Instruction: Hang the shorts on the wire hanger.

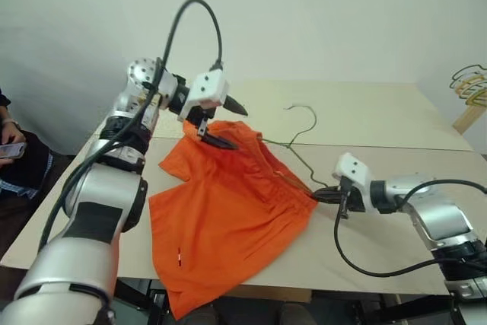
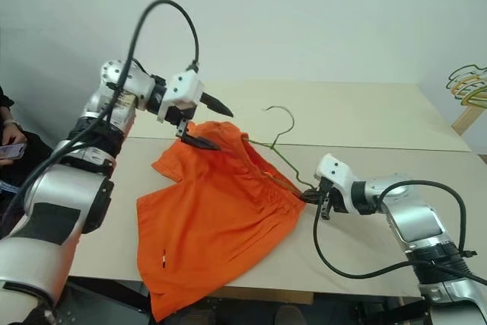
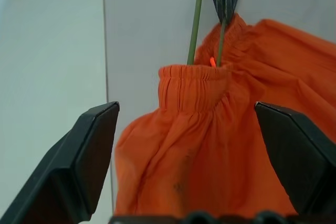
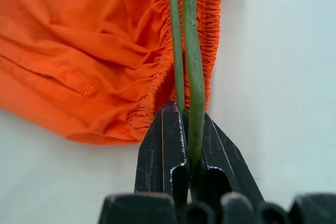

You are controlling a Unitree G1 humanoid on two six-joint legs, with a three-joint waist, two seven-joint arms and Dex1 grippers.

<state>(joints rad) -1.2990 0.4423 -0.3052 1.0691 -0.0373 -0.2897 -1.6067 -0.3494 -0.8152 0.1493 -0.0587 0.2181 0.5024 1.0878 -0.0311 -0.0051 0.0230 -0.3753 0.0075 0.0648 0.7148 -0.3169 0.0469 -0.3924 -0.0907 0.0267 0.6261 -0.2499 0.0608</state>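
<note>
The orange shorts lie spread on the table, one leg hanging over the near edge. The thin green wire hanger lies at their far right. Its hook points away from me and one shoulder is tucked into the gathered waistband. My right gripper is shut on the hanger's wire right beside the waistband. My left gripper is open above the shorts' far corner, its lower finger over the cloth. Whether that finger touches the cloth I cannot tell. Nothing sits between its fingers.
The pale table has a seam across its middle. A seated person holding a phone is at the left edge. A bunch of yellowish and dark hangers hangs on a wooden stand at the far right.
</note>
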